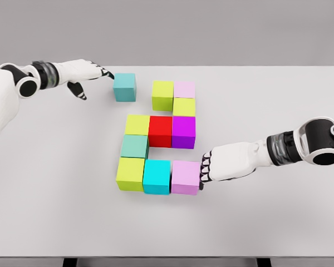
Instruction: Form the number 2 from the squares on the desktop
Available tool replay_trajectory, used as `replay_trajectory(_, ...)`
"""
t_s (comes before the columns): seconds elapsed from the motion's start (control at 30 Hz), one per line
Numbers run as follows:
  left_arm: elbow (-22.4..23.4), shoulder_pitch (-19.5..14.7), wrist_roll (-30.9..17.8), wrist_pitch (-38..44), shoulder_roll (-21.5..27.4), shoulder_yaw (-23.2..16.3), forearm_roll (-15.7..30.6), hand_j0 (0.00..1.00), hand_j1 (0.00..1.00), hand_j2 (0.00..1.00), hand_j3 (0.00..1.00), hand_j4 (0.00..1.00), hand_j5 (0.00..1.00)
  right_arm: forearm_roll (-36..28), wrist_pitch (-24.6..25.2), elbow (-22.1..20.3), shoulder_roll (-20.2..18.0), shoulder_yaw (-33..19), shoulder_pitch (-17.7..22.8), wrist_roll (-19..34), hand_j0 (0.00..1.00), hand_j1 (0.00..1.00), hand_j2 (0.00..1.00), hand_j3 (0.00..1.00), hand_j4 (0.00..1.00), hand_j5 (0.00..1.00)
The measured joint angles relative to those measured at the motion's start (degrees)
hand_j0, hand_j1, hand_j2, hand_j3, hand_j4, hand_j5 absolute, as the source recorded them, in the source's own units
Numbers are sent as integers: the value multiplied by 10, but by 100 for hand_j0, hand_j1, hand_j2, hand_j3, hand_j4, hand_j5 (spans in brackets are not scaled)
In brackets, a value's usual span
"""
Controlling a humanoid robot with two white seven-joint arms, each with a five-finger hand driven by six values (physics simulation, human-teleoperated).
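A white tabletop (278, 111) holds coloured cubes nearly forming a 2: just beyond the right hand (225, 164), whose curled fingertips (205, 169) press the side of a pale pink cube (186, 177), sit a cyan cube (157, 176) and a lime cube (130, 173) in a row. Above that row, further from this hand, stand a green cube (134, 146), a yellow-green, red (160, 131) and purple cube (183, 132), then two more lime cubes and a pale pink one. The left hand (86, 72), fingers extended and holding nothing, touches a separate teal cube (124, 87) with its fingertip.
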Motion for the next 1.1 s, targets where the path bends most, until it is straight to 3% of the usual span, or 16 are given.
replay_trajectory(0.4,-5,2,0,0,-7,0,1,93,93,93,93,93,93,1,0,24,0,-1,0,0,75,75,75,75,75,75)
replay_trajectory(1.1,-19,5,0,0,-7,0,1,93,93,93,93,93,93,1,0,24,17,-1,0,2,75,75,75,75,75,75)
